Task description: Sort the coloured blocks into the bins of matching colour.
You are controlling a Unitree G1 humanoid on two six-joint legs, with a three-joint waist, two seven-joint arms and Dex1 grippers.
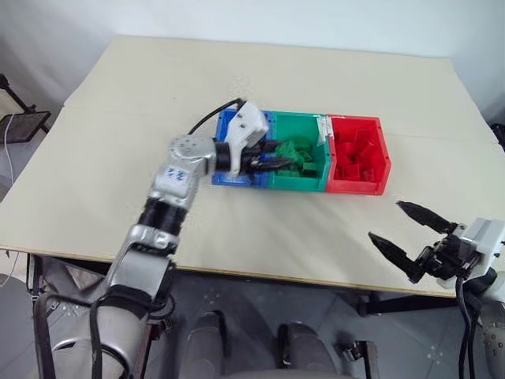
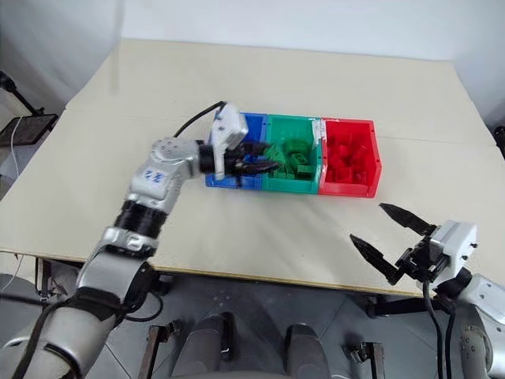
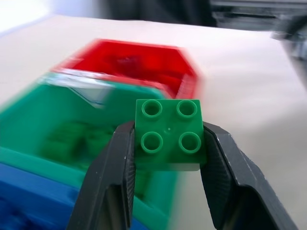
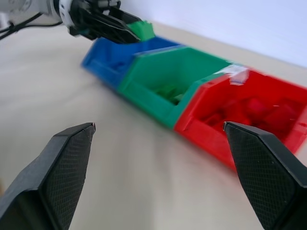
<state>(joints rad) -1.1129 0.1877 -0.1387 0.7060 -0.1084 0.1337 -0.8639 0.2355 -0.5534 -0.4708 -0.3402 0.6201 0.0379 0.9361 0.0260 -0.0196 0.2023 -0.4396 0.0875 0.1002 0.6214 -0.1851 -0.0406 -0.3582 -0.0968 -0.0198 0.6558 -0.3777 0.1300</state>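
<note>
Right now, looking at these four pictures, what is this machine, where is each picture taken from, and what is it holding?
It is a humanoid robot with two arms. Two pictures look down from its head; the other two come from cameras on its wrists. On the beige table stand three joined bins: blue, green and red. The left gripper is shut on a green studded block, held above the bins near the green one. The right gripper hangs open and empty near the table's front edge.

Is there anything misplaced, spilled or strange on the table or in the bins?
Nothing stands out. The green bin holds green blocks, the red bin red ones, and the left gripper holds a green block squarely above the green bin.
</note>
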